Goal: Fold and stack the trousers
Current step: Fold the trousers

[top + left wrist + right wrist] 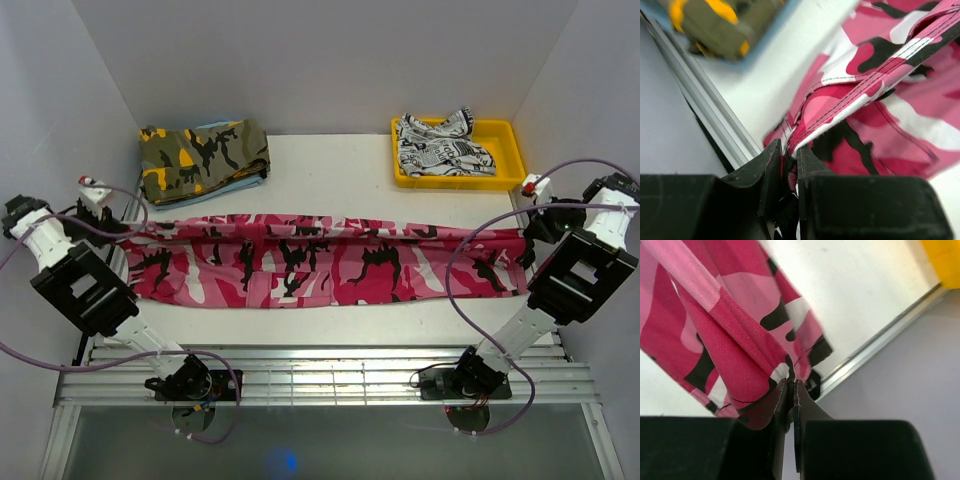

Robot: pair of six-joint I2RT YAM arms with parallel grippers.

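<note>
- I see pink-white-black camouflage cloth trousers (330,265) stretched left-right, nearside of the yellow plastic tray (510,150).
- My left end effector (790,165) clamps their left end, my right end effector (791,390) their right.

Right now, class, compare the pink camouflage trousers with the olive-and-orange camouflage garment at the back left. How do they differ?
The trousers lie stretched out long across the table; the olive-and-orange garment sits folded in a compact bundle. The trousers are pinched at either end by the left gripper and the right gripper; the olive-and-orange garment is untouched. Both carry a camouflage print.
</note>
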